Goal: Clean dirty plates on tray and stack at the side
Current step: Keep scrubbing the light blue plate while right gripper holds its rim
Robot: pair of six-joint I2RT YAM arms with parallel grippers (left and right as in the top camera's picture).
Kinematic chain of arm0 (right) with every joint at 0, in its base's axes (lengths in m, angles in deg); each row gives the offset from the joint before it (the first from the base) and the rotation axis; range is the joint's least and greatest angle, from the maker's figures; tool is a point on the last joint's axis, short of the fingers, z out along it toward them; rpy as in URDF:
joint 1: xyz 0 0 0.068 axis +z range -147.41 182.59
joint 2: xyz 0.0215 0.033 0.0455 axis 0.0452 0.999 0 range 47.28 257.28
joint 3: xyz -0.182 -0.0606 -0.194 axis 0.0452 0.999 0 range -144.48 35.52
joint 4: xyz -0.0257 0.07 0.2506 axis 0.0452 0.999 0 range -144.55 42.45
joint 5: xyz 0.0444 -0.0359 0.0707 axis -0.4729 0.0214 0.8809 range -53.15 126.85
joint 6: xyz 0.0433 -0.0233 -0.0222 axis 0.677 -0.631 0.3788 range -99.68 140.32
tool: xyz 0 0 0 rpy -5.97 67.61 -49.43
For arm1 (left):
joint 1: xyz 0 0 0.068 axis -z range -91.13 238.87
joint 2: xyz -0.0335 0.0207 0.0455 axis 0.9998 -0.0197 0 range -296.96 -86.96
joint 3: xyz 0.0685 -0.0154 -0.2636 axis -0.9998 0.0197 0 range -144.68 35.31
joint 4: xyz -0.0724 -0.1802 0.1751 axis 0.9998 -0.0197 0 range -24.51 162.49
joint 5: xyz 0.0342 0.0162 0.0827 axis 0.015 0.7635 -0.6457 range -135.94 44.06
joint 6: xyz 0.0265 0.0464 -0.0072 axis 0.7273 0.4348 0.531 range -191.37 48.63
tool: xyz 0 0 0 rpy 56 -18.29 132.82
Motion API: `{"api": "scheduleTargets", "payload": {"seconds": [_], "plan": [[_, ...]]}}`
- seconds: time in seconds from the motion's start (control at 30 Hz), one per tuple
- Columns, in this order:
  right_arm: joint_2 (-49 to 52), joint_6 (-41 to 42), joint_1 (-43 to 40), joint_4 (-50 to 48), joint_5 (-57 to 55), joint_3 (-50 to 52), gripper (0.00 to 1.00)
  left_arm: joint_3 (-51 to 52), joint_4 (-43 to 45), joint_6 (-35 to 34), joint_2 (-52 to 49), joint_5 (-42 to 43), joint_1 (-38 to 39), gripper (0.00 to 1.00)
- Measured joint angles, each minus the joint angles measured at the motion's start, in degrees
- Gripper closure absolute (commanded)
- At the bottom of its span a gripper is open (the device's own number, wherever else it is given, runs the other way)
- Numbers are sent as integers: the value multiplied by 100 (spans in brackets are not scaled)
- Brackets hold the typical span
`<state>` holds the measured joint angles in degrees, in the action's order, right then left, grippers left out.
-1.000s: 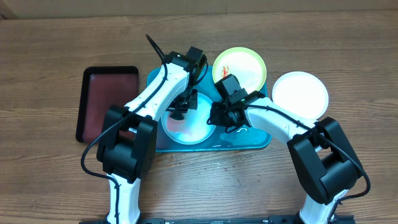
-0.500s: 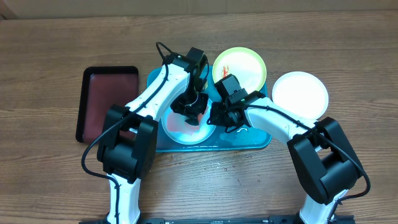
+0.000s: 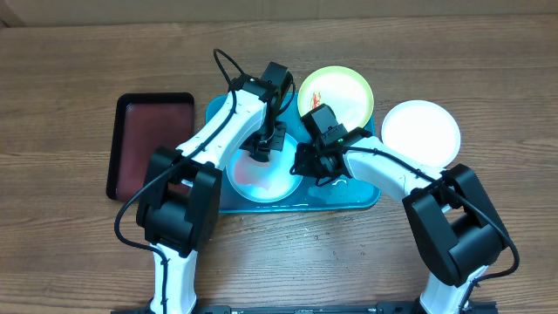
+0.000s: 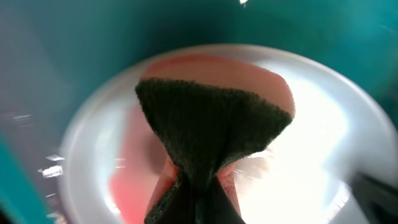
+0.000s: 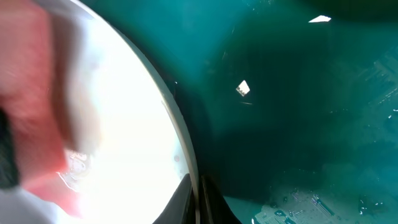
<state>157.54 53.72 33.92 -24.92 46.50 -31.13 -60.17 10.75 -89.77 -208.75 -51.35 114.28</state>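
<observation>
We note the cyan-blue tray (image 3: 359,199) on the wooden table (image 3: 488,52), between the two arms. The pale cyan plate (image 3: 253,185) lies flat in the tray's left half. The left gripper (image 3: 264,146) hangs over the plate's far half. In the left wrist view its fingers are pinched on a scouring sponge (image 4: 211,127), dark green pad facing the camera with pink foam behind it. Below the sponge, the plate's floor carries a pinkish-red smear (image 4: 134,168); the rest of the floor reads pale and glossy.

The right gripper (image 3: 302,166) sits at the plate's right rim. In the right wrist view its fingers (image 5: 207,198) are drawn together at that rim, and we read them as clamped on it; wet tray floor fills the view to the right.

The yellow-green rimmed plate (image 3: 349,94) overlaps the tray's far right corner and shows a small red smear on its left side. The white plate (image 3: 421,131) rests on the table just right of the tray and looks unmarked. A black tray (image 3: 150,144) with a dark red inside lies left of the cyan-blue tray.
</observation>
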Motion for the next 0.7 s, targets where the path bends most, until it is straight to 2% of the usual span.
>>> {"api": "scheduleTargets", "payload": {"seconds": [0.13,0.33,0.7], "plan": [[0,-2,-2,0,0,0,95,17,-103,-284,0,-463,0,96],[0,0,-2,0,0,0,95,26,-575,-424,0,-723,0,96],[0,-2,0,7,0,0,95,31,-772,-262,0,-354,2,96]]}}
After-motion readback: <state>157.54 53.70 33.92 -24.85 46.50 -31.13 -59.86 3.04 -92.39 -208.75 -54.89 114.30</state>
